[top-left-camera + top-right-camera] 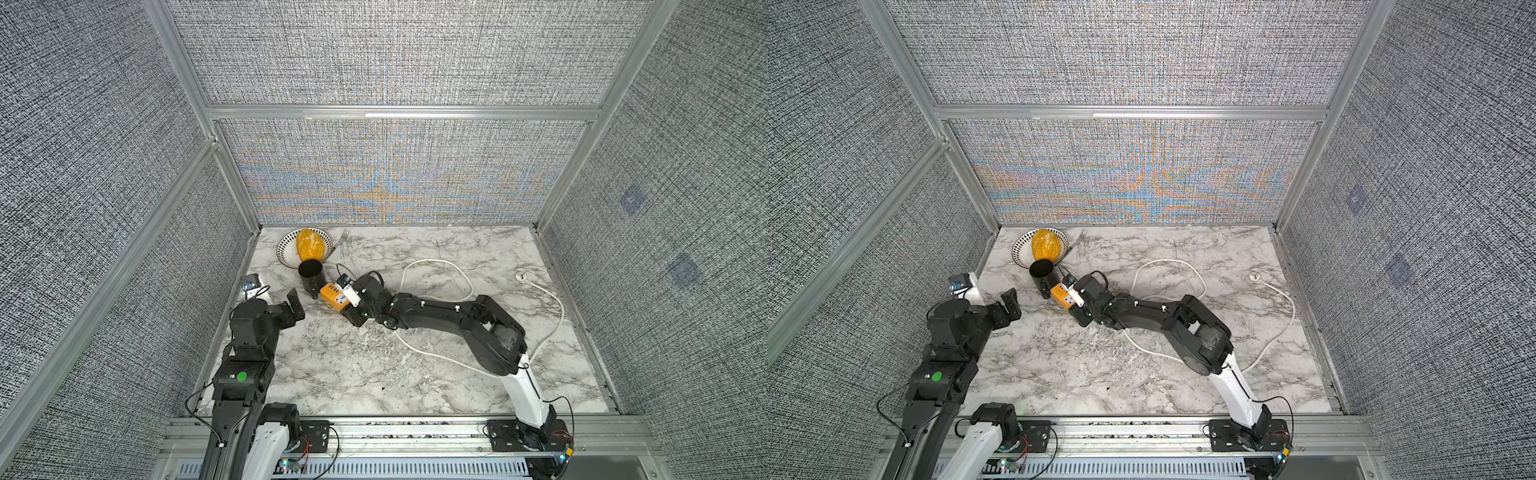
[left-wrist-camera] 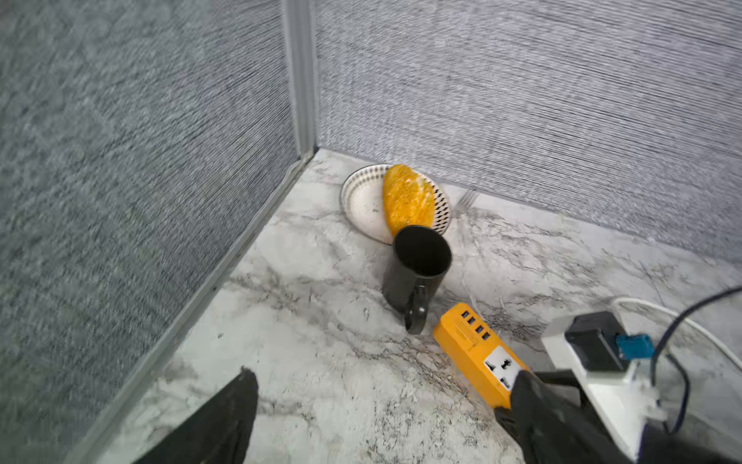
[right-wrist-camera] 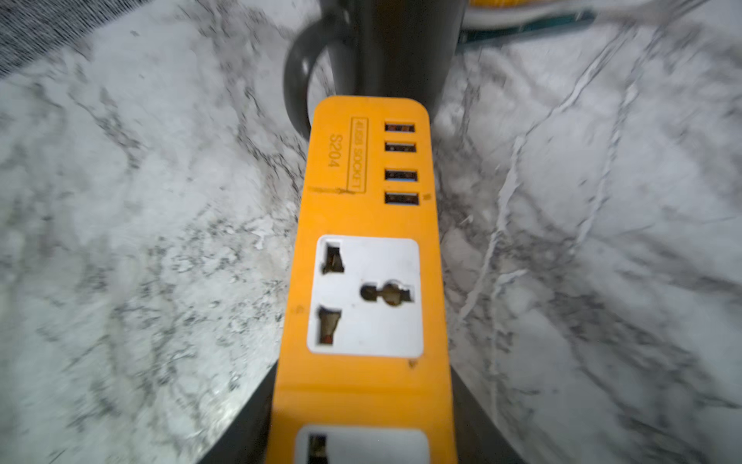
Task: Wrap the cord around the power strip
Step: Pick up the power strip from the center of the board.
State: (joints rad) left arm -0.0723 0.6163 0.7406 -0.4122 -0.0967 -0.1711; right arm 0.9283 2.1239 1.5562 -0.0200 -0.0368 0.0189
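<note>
Marble table (image 1: 357,374), orange power strip (image 3: 363,209) marked S204, right fingers (image 3: 247,426) clasping it, left fingers (image 2: 219,422) wide apart.

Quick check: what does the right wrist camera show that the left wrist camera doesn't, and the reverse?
Only the right wrist view: the right gripper flanking the power strip on both sides, contact unclear, plus the strip's printed S204 marking and second socket.
Only the left wrist view: the open mouth of the black mug, a stretch of the cord, the enclosure corner and the open left gripper.
Both: the strip's USB end close by the mug's handle, on the marble table.
</note>
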